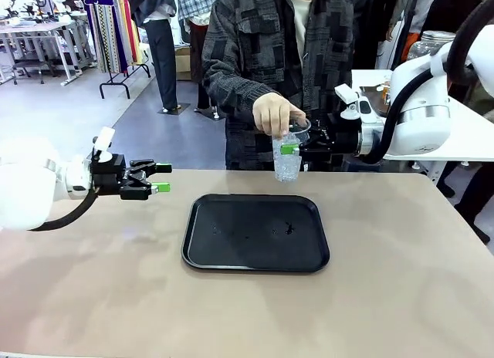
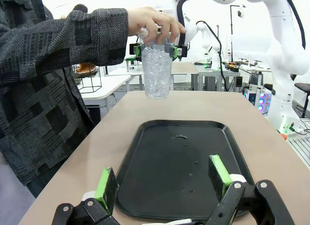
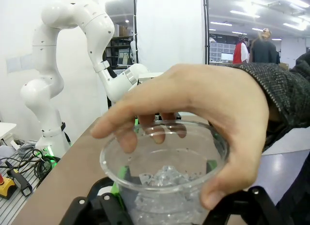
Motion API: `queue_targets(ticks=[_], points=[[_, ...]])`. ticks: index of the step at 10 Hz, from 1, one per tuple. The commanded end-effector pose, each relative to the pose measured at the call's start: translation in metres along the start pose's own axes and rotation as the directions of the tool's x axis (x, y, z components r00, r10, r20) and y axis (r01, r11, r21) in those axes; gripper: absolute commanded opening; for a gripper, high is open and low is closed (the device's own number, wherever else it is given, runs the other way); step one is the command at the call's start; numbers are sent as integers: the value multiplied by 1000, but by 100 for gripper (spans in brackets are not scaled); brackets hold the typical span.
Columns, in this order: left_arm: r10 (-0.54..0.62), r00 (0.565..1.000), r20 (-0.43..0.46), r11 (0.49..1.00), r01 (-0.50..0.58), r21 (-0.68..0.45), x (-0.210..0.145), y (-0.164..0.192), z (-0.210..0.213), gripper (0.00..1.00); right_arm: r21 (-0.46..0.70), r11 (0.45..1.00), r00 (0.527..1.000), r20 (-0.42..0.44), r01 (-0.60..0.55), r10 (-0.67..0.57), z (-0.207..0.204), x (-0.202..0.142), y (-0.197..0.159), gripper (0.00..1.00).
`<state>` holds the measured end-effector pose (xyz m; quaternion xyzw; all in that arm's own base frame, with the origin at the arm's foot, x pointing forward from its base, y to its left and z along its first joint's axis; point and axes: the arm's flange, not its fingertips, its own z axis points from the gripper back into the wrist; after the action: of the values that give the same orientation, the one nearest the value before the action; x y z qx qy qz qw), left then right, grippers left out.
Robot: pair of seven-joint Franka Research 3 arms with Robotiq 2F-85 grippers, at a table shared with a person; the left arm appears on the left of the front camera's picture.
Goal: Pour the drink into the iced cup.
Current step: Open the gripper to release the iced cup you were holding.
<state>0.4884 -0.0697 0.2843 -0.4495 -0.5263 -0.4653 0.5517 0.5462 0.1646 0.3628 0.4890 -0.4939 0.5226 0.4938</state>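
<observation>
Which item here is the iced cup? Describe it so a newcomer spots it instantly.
Start at the black rectangular plastic tray in the table's middle, then look just beyond its far edge. There, held in the air, is a clear plastic cup of crushed ice, gripped at the rim by the person's hand and clamped by the right gripper.

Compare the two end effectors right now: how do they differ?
The left end effector is open and empty, beside the black tray; the right end effector is shut on the iced cup, which the person's hand also holds. Both have green pads.
</observation>
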Motion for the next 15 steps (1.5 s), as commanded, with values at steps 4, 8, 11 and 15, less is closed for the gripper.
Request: queue_targets(ticks=[4, 8, 11, 15], points=[[4, 1000, -5, 1000, -4, 1, 3, 1, -1, 100, 0, 1000, 1000, 1, -15, 15, -1, 4, 2, 81], [4, 1000, -5, 1000, -4, 1, 3, 1, -1, 100, 1, 1000, 1000, -6, 7, -7, 5, 1, 2, 100], [4, 1000, -5, 1000, -4, 1, 3, 1, -1, 100, -33, 999, 1000, -1, 11, -11, 31, -6, 5, 100], [4, 1000, -5, 1000, -4, 1, 3, 1, -1, 100, -90, 996, 999, -30, 21, -24, 90, -53, 20, 100]])
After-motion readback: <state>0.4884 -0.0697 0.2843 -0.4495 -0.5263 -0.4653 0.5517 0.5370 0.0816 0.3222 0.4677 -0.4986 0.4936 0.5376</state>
